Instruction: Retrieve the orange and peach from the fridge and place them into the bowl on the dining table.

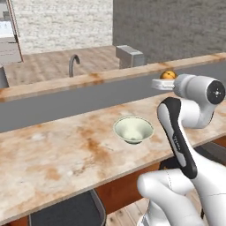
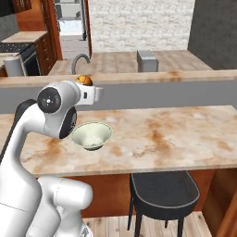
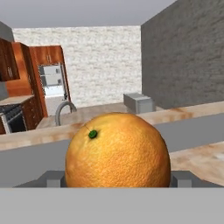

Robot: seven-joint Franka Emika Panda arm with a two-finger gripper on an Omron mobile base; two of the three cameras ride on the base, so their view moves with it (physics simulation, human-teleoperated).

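My gripper point(image 3: 117, 178) is shut on the orange point(image 3: 117, 151), an evenly orange ball with a green stem dot, and a grey finger point(image 3: 53, 178) shows on each side of it. The orange point(image 1: 168, 74) hangs above the dining table point(image 1: 57, 150), a little beyond and to the right of the pale bowl point(image 1: 133, 129) in the left base view. From the right base, the orange point(image 2: 84, 80) is above the bowl point(image 2: 91, 134). The bowl looks empty. The fridge point(image 2: 69, 16) stands open far back. The peach is out of view.
A higher grey-fronted ledge point(image 1: 66, 103) runs behind the table. Beyond it are a curved faucet point(image 1: 73, 64) and a grey box point(image 1: 129, 56) on the far counter. A dark stool point(image 2: 164, 192) sits under the table's near edge. A stove point(image 2: 18, 55) is at the far left.
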